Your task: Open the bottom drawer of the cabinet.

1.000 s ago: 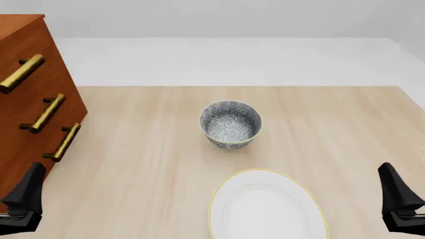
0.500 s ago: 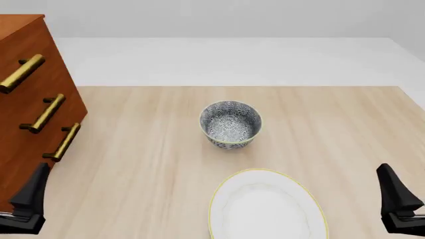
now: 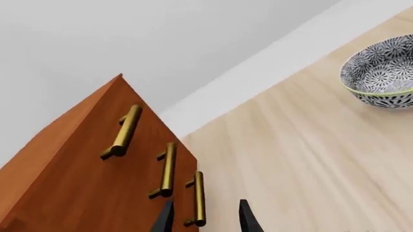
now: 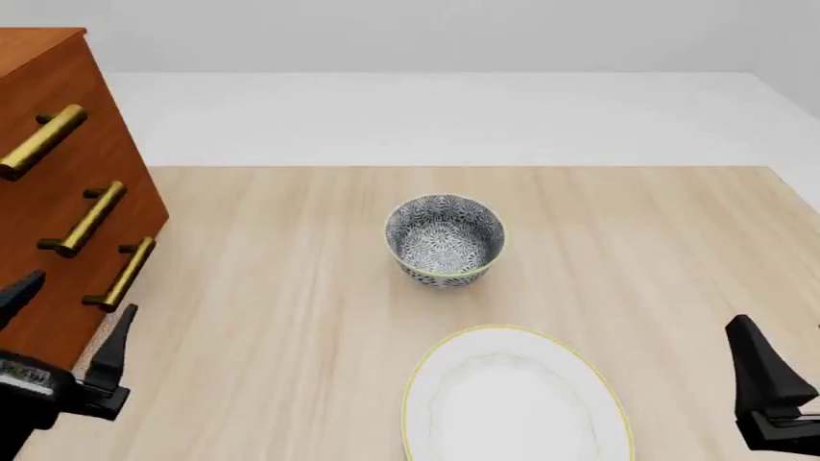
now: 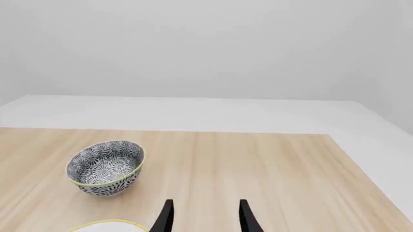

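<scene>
The cabinet stands at the table's left edge, reddish-brown, with three brass bar handles. The bottom drawer sits flush with the front, and its handle is the lowest. My left gripper is open just in front of and below that handle, touching nothing. In the left wrist view the bottom drawer's handle lies ahead between the fingertips of my left gripper. My right gripper is open and empty at the near right, well away from the cabinet.
A patterned bowl stands mid-table, also seen as the bowl in the right wrist view. A white plate with a yellow rim lies near the front edge. The right gripper points over bare wood.
My left gripper has turned and shifted toward the cabinet, so both its fingers now show beside the lowest handle. The right gripper has stayed put.
</scene>
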Controlling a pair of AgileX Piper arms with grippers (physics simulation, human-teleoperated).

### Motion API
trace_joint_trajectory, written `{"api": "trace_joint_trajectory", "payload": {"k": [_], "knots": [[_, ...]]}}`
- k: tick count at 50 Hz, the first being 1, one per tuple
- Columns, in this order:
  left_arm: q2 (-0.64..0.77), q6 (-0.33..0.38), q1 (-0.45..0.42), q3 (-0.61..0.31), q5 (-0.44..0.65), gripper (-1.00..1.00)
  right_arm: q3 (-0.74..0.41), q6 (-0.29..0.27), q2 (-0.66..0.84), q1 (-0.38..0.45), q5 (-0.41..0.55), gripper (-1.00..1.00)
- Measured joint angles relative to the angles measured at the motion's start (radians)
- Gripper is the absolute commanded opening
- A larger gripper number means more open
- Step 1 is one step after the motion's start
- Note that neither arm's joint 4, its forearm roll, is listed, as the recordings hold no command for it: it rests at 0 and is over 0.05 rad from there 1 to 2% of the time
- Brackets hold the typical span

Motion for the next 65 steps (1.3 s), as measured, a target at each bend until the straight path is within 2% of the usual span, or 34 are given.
{"api": "trace_joint_trajectory", "payload": {"k": [15, 23, 38, 65], "knots": [[0.638, 0.137, 0.017, 0.002, -0.546, 1.00, -0.004, 0.002, 0.000, 0.001, 0.003, 1.00], [0.839, 0.190, 0.025, 0.003, -0.714, 1.00, -0.003, 0.004, 0.000, -0.001, 0.001, 1.00], [0.970, 0.282, 0.049, 0.003, -0.821, 1.00, -0.001, 0.010, 0.000, -0.004, -0.001, 1.00], [1.047, 0.411, 0.107, 0.003, -0.850, 1.00, 0.000, 0.020, 0.000, -0.005, -0.005, 1.00]]}}
